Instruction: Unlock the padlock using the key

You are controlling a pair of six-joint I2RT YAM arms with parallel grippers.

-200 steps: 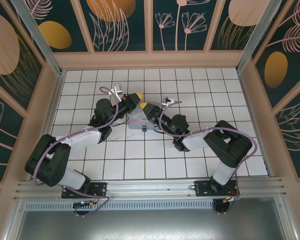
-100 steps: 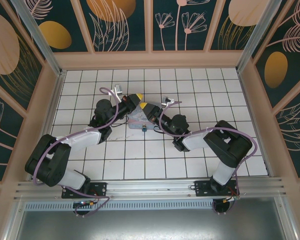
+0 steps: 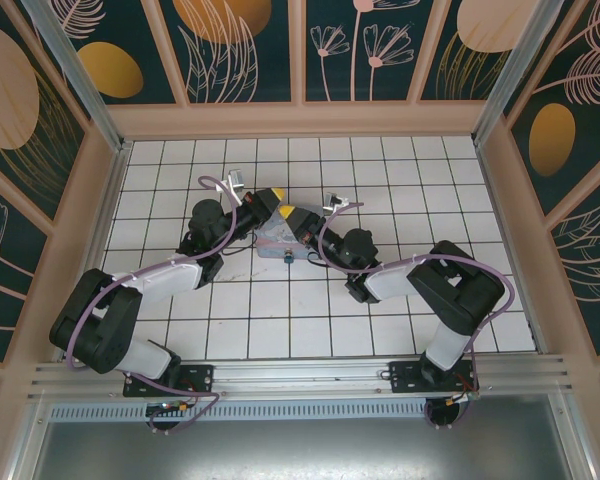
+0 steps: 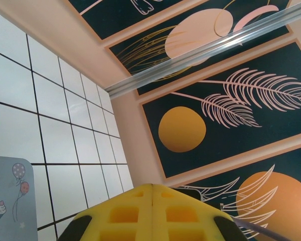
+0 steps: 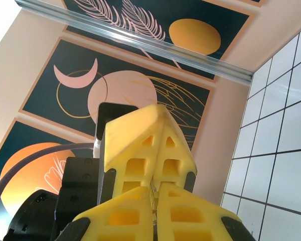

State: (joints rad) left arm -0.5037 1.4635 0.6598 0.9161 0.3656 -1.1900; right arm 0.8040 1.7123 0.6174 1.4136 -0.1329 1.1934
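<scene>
Left tool (image 3: 278, 191) and right tool (image 3: 288, 212) pinched shut, nothing visible held, tips nearly meeting above pale blue cartoon-printed tin (image 3: 273, 240), likely readying thin key, too small to spot. Tiny blue-teal padlock (image 3: 288, 258) at tin's near edge.

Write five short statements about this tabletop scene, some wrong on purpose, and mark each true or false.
1. The left gripper and the right gripper have their yellow tips close together by the pale blue tin. True.
2. The left gripper's fingers are spread wide. False: in the left wrist view its fingers are pressed together.
3. The tin bears a cartoon print with balloons and a cupcake. True.
4. The table is bare wood. False: the table is white tile with dark grid lines.
5. In the right wrist view, the right gripper's fingers are pressed together, and the left gripper's yellow tip is just ahead of them. True.
</scene>
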